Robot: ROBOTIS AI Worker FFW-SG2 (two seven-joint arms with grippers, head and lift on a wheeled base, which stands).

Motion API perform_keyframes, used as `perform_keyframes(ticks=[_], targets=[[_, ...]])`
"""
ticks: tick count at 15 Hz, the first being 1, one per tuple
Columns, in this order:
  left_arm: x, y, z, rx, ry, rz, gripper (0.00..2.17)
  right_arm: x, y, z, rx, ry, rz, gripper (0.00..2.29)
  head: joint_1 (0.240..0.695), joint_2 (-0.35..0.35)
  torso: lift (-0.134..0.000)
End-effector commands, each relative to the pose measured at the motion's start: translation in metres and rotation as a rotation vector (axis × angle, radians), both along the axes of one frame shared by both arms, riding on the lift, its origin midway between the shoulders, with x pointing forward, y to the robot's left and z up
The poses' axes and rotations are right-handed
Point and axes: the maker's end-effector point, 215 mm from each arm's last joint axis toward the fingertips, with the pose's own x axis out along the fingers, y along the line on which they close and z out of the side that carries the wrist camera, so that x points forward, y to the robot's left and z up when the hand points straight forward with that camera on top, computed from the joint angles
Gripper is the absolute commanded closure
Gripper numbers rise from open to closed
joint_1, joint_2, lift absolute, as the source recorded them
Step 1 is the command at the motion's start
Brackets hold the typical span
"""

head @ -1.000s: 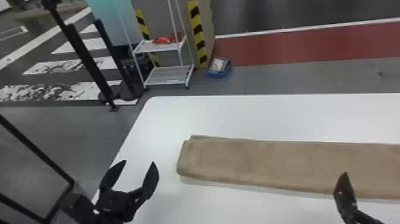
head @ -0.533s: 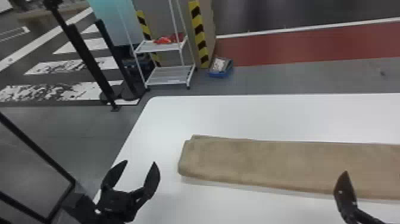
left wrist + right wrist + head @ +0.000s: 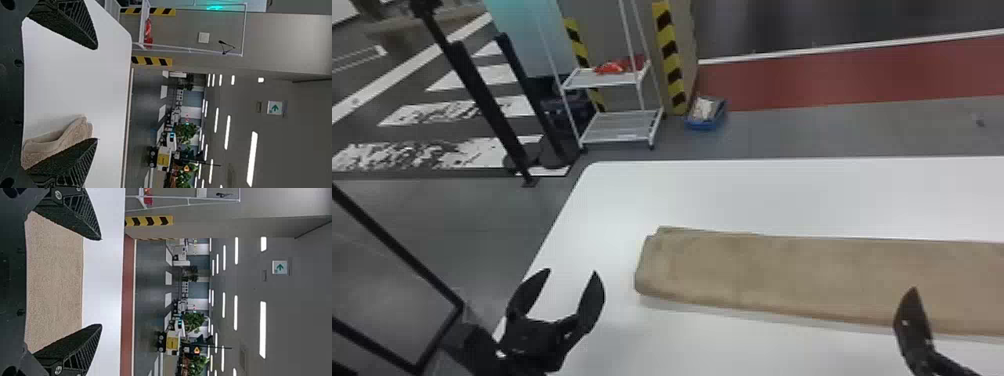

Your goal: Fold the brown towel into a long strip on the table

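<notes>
Across the near half of the white surface (image 3: 782, 200), the brown towel (image 3: 772, 275) lies flat, folded into a long strip running from left to right and on past the right edge of the head view. Its left end is rounded, and at the far left corner a layer underneath peeks out slightly beyond the top one. The left wrist view shows this end as stacked layers with a soft, raised fold.

At the near left of the surface is the left gripper (image 3: 573, 271), its fingers spread wide and holding nothing, just beside the towel's left end and apart from it. To the right, the right gripper (image 3: 912, 310) overlaps the towel's near edge in the head view; whether it touches the cloth I cannot tell. In the right wrist view, the right gripper (image 3: 101, 282) has its fingers open too, empty, with the towel's weave between them.

Beyond the surface, a white rack (image 3: 622, 125) stands on the floor at the far left, with a red item (image 3: 610, 67) on its upper shelf. Right of the rack are a column with a yellow-and-black striped edge (image 3: 672, 60) and a blue bin (image 3: 707, 122), and farther right a red band (image 3: 832, 75) crosses the floor.
</notes>
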Motion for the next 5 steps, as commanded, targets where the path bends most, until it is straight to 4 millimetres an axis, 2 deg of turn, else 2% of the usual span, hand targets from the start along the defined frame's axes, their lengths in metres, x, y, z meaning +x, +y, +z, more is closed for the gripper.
perform_keyframes(ticks=[1,5], targets=[[0.0001,-0.001,0.0002,-0.001,-0.001,-0.002,0.04,-0.0002,0.0,0.0007,0.004,0.0,-0.004,0.1,0.695,0.308,-0.121],[-0.0002,-0.0016,0.0001,-0.001,0.001,-0.002,0.04,-0.0016,-0.0003,0.0025,0.005,-0.001,-0.004,0.1,0.695,0.306,-0.12]])
